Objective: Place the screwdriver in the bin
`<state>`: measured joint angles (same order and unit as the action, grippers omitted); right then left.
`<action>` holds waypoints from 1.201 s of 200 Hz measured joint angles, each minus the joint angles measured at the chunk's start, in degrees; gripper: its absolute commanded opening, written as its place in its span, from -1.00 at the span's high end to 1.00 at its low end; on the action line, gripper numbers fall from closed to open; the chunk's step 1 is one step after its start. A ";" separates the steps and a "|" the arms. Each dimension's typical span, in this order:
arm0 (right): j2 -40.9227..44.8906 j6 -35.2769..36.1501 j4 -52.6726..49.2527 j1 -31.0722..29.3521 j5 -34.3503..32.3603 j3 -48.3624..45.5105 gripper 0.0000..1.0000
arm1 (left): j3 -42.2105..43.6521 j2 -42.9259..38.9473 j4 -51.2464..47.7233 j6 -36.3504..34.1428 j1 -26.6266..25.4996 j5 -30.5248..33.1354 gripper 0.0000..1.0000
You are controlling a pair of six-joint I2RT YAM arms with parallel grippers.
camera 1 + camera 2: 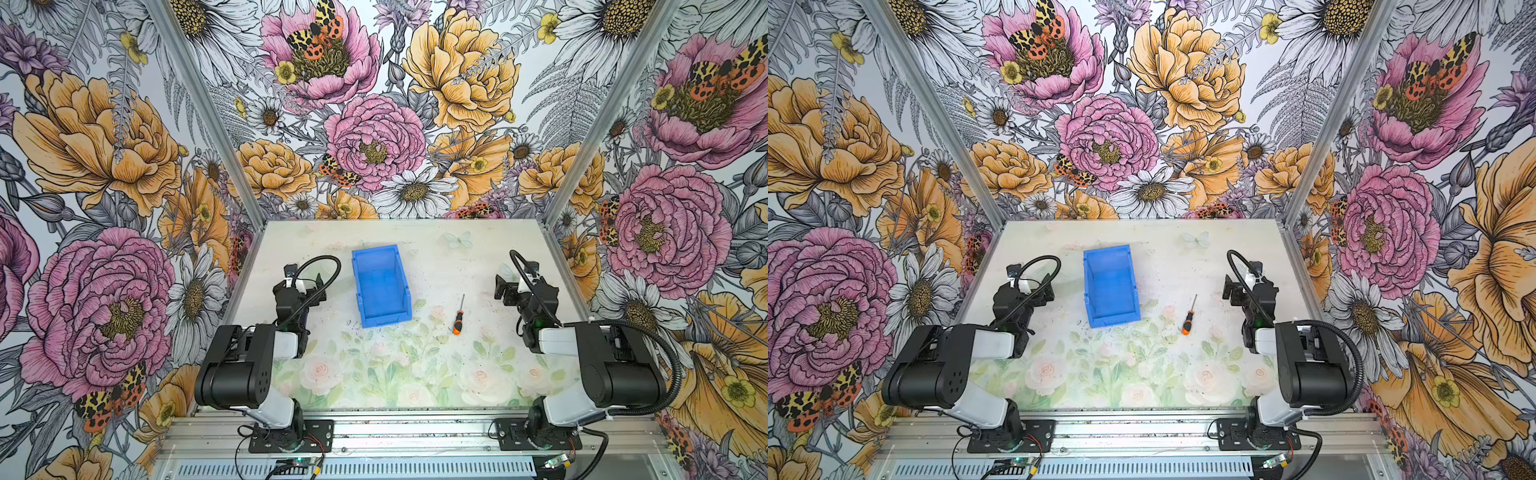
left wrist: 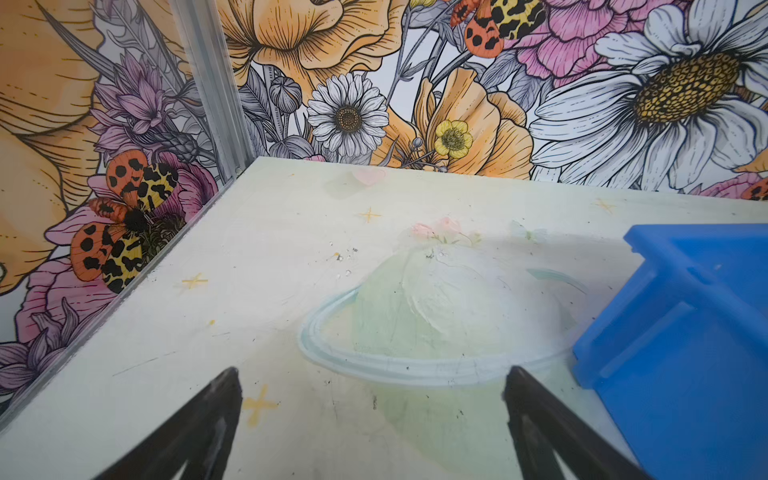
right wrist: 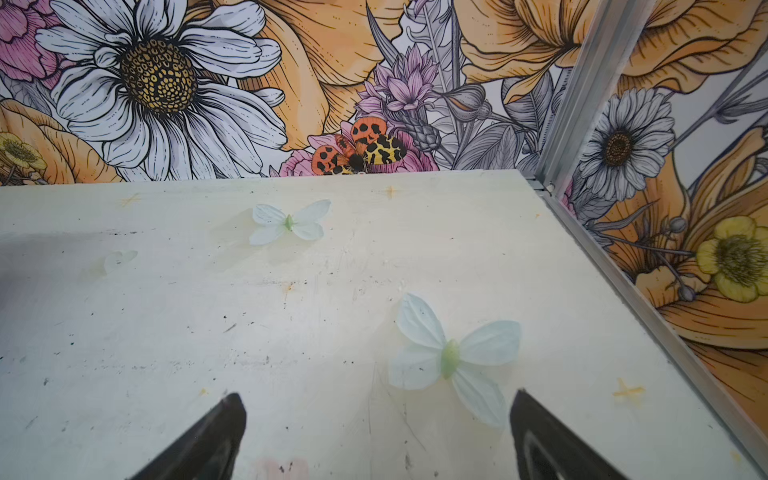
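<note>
The screwdriver (image 1: 459, 316) is small, with an orange-and-black handle and a thin dark shaft; it lies flat on the table (image 1: 415, 374), handle toward the front edge and shaft pointing toward the back wall, leaning slightly right; in both top views it sits to the right of the bin (image 1: 386, 321), apart from it, between the bin and the right arm, with nothing touching it (image 1: 1188, 316); the bin is bright blue plastic, rectangular and open-topped, its lower lip facing the front edge, its inner floor showing plain blue (image 1: 1115, 319); one of its corners shows in the left wrist view (image 2: 685, 353), just beside the left gripper (image 2: 372, 374), whose two black fingers stand spread wide over bare table; the right gripper (image 3: 378, 399) likewise has its fingers wide apart with only table between them, gripping nothing

The table is pale cream-green, printed with faded roses and leaves toward the front, pale butterflies (image 3: 451, 357), small yellow stars and a ringed dome shape (image 2: 436, 316); dark specks and scuffs mark it; the walls (image 1: 374, 124) on three sides carry bold floral wallpaper of pink and orange blooms, white daisies and spotted moths; aluminium posts (image 1: 199, 112) stand at the back corners; both arm bases sit on a metal rail (image 1: 415, 428) along the front
</note>
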<state>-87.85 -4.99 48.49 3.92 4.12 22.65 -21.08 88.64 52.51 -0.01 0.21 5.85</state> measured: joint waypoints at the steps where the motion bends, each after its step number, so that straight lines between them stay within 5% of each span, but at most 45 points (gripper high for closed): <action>1: 0.00 0.00 0.00 0.00 0.00 0.00 -0.99 | 0.00 0.00 0.00 0.00 -0.02 0.00 -0.97; 240: 0.02 -0.04 -0.24 -0.46 -1.97 0.02 -0.99 | 0.00 0.00 -0.07 0.00 0.11 -0.61 -0.97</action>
<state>-87.83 -5.04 48.25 3.46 2.15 22.68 -21.08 88.64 52.45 -0.01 0.32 5.23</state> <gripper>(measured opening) 0.995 0.986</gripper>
